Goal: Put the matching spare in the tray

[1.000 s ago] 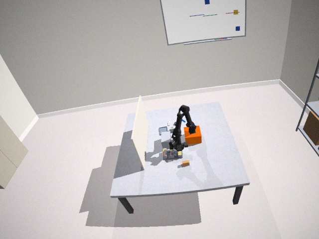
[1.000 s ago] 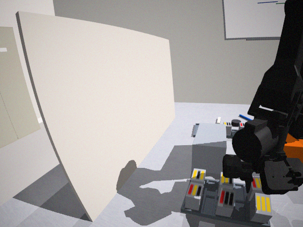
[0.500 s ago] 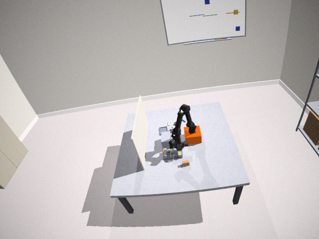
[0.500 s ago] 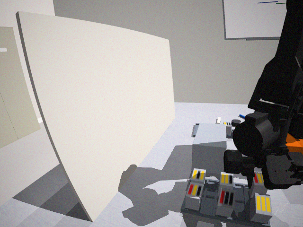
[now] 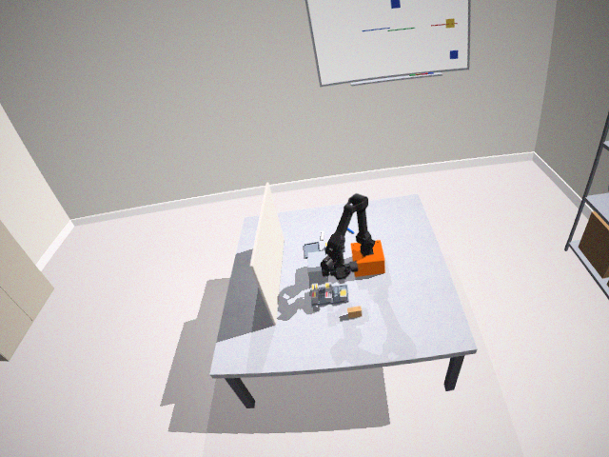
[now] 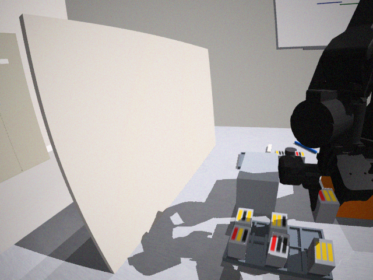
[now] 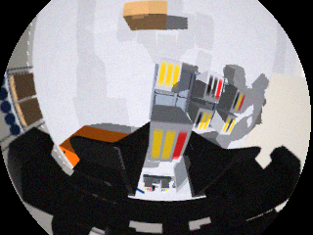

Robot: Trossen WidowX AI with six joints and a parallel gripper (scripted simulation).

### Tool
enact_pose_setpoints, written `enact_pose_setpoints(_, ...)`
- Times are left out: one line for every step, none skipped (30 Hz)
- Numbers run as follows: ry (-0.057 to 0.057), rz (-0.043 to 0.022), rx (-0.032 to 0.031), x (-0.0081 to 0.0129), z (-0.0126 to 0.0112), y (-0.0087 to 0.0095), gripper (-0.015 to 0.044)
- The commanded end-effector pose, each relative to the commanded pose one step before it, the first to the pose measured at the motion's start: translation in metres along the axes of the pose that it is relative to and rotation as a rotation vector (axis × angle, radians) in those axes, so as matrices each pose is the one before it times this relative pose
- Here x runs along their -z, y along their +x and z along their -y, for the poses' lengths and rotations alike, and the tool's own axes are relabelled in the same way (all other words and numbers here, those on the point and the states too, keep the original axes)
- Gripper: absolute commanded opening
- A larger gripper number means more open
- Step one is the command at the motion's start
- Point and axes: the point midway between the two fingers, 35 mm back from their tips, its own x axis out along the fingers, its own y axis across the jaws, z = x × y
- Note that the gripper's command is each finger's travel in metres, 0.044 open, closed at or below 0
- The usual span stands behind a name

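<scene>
My gripper (image 6: 324, 197) (image 7: 165, 126) is shut on a grey spare (image 6: 327, 207) (image 7: 168, 144) with a red, yellow, yellow code on top. It holds the spare raised above the back right of the dark spares rack (image 6: 296, 257) (image 7: 176, 101), apart from it. Several other spares stand in the rack, among them an all-yellow one (image 6: 323, 253) (image 7: 168, 75) and a red, black, black one (image 6: 277, 247). A shallow grey-blue tray (image 5: 310, 249) lies further back, partly hidden by a block in the exterior view. Small striped labels beside a dark knob (image 6: 290, 149) show behind the block; the mounted unit's code is unclear.
A tall cream panel (image 5: 267, 260) (image 6: 129, 126) stands left of the rack. A grey block (image 6: 257, 186) stands between rack and tray. The orange arm base (image 5: 369, 264) is at right. An orange-brown block (image 5: 354, 312) (image 7: 146, 15) and a blue pen (image 6: 305, 147) lie on the table.
</scene>
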Motion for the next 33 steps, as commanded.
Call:
enact_pose_setpoints(-0.0002,0.00136,0.00087,-0.00164,0.00054,-0.0077,0.0)
enact_pose_setpoints(-0.0003,0.00009,-0.00023,-0.0009,0.00009,-0.00574,0.0)
enact_pose_setpoints(-0.0003,0.00008,-0.00024,-0.0008,-0.00002,-0.0058,0.0)
enact_pose_setpoints(-0.0003,0.00007,-0.00025,-0.00069,-0.00013,-0.00585,0.0)
enact_pose_setpoints(-0.0003,0.00006,-0.00026,-0.00058,-0.00024,-0.00589,0.0)
enact_pose_setpoints(-0.0003,0.00004,-0.00027,-0.00047,-0.00035,-0.00593,0.0)
enact_pose_setpoints(-0.0003,0.00003,-0.00027,-0.00035,-0.00046,-0.00597,0.0)
enact_pose_setpoints(-0.0003,0.00002,-0.00028,-0.00024,-0.00057,-0.006,0.0)
enact_pose_setpoints(-0.0003,0.00001,-0.00029,-0.00012,-0.00068,-0.00603,0.0)
enact_pose_setpoints(-0.0003,0.0,-0.0003,0.0,-0.00079,-0.00606,0.0)
enact_pose_setpoints(-0.0003,-0.00001,-0.00031,0.00011,-0.0009,-0.00607,0.0)
enact_pose_setpoints(-0.0002,-0.00002,-0.00026,0.00018,-0.00081,-0.00493,0.0)
enact_pose_setpoints(-0.0001,-0.00001,-0.00016,0.00015,-0.00052,-0.00296,0.0)
enact_pose_setpoints(0.0,0.0,-0.00005,0.00005,-0.00018,-0.00099,0.0)
enact_pose_setpoints(0.0,0.0,0.0,0.0,0.0,0.0,0.0)
enact_pose_setpoints(0.0001,0.00016,0.00007,0.00025,0.00071,-0.0001,0.0)
enact_pose_setpoints(0.0003,0.00046,0.0002,0.00078,0.00213,-0.00031,0.0)
enact_pose_setpoints(0.0005,0.00076,0.00035,0.00135,0.00354,-0.00052,0.0)
enact_pose_setpoints(0.0007,0.00091,0.00045,0.00172,0.00429,-0.00062,0.0)
enact_pose_setpoints(0.0007,0.00089,0.00048,0.00181,0.00429,-0.00061,0.0)
enact_pose_setpoints(0.0007,0.00087,0.00051,0.00191,0.00428,-0.0006,0.0)
enact_pose_setpoints(0.0007,0.00085,0.00053,0.002,0.00427,-0.00059,0.0)
enact_pose_setpoints(0.0007,0.00083,0.00056,0.00209,0.00425,-0.00058,0.0)
enact_pose_setpoints(0.0007,0.00081,0.00059,0.00219,0.00424,-0.00057,0.0)
enact_pose_setpoints(0.0007,0.00078,0.00061,0.00228,0.00422,-0.00056,0.0)
enact_pose_setpoints(0.0007,0.00076,0.00063,0.00237,0.0042,-0.00055,0.0)
enact_pose_setpoints(0.0007,0.00074,0.00066,0.00247,0.00418,-0.00054,0.0)
enact_pose_setpoints(0.0007,0.00071,0.00068,0.00256,0.00416,-0.00053,0.0)
enact_pose_setpoints(0.0007,0.00069,0.0007,0.00266,0.00413,-0.00052,0.0)
enact_pose_setpoints(0.0007,0.00066,0.00072,0.00275,0.00411,-0.00051,0.0)
enact_pose_setpoints(0.0007,0.00064,0.00074,0.00285,0.00408,-0.00051,0.0)
enact_pose_setpoints(0.0007,0.00061,0.00076,0.00294,0.00404,-0.0005,0.0)
enact_pose_setpoints(0.0007,0.00058,0.00078,0.00303,0.00401,-0.00049,0.0)
